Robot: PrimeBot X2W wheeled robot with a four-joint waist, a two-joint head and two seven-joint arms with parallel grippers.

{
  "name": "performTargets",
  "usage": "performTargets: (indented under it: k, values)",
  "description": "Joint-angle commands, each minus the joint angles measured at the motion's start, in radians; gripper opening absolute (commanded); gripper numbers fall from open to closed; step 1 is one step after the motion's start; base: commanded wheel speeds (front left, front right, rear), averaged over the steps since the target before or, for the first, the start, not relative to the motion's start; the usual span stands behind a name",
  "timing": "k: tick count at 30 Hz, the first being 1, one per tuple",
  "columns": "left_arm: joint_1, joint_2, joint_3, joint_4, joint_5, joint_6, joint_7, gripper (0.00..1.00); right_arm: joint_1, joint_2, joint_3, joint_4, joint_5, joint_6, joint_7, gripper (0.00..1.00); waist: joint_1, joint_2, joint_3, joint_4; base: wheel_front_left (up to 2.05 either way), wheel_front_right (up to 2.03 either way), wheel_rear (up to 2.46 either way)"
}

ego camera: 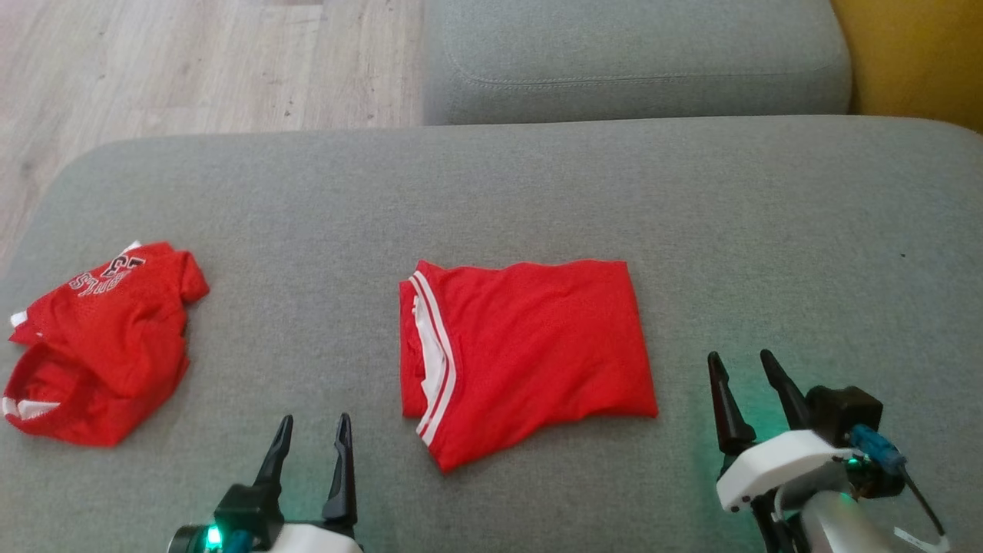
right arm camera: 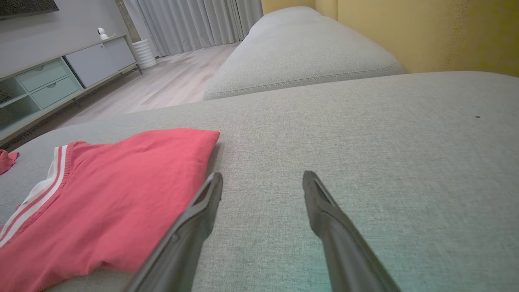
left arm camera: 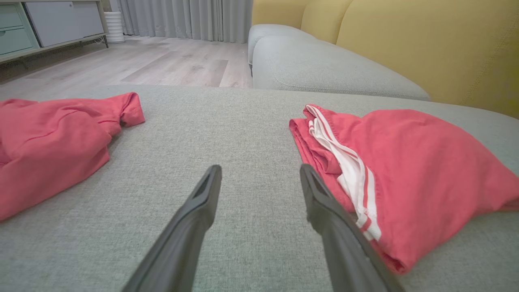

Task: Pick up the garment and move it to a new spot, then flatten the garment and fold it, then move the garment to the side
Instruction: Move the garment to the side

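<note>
Because the folded red jersey (ego camera: 530, 346) looks like thin, limp cloth, it should weigh almost nothing, yet slump and come unfolded if lifted by a single layer. It lies flat in the middle of the grey sofa cushion (ego camera: 537, 192), toward the near edge, its white-striped trim turned to the cushion's left edge. A sound hold would probably pinch through all layers at once, one at the striped side and one at the opposite side, so the stack travels as one piece. The cushion's weave may drag on the cloth, so lifting seems safer than sliding. The left tool (ego camera: 315, 419) and right tool (ego camera: 740, 355) both stand spread and empty, apart from the jersey on either side. A second, crumpled red jersey (ego camera: 100, 346) sits by the left edge.
</note>
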Motion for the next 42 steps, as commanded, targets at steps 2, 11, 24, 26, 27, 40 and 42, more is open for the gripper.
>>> performTargets:
  k: [2,11,24,26,27,40,42]
  values:
    - [-0.034,0.003,0.028,-0.034,-0.001,-0.001,-0.008,1.0,-0.038,0.006,0.039,-0.018,-0.008,-0.001,-0.014,1.0,0.0001,0.0,0.006,0.009,0.0,0.0,0.0]
    - [-0.076,0.003,-0.008,-0.033,-0.031,-0.001,-0.008,1.0,-0.209,0.007,0.153,0.132,0.051,-0.001,-0.014,1.0,0.0001,0.0,0.079,0.07,0.0,0.0,0.0]
    - [-0.108,0.003,-0.045,-0.017,-0.068,0.005,-0.008,1.0,-0.308,0.008,0.193,0.441,0.067,-0.001,0.02,0.0,0.0001,0.0,0.118,0.134,0.0,0.0,0.0]
    - [-0.105,0.003,-0.036,-0.016,-0.062,0.004,-0.008,1.0,-0.31,0.008,0.202,0.446,0.073,-0.001,0.006,0.0,0.0001,0.0,0.114,0.104,0.0,0.0,0.0]
    - [-0.105,0.003,-0.029,-0.016,-0.061,0.003,-0.008,1.0,-0.312,0.008,0.204,0.444,0.076,-0.001,0.0,0.0,0.0001,0.0,0.11,0.083,0.0,0.0,0.0]
    - [-0.159,0.003,-0.024,-0.028,-0.071,-0.013,-0.008,1.0,-0.302,0.008,0.263,0.341,0.141,-0.001,-0.013,0.0,0.0001,0.0,0.105,-0.358,0.0,0.0,0.0]
    - [-0.171,0.003,-0.035,-0.028,-0.075,-0.016,-0.008,1.0,-0.299,0.008,0.271,0.328,0.146,-0.001,-0.014,0.0,0.0001,0.0,0.11,-0.417,0.0,0.0,0.0]
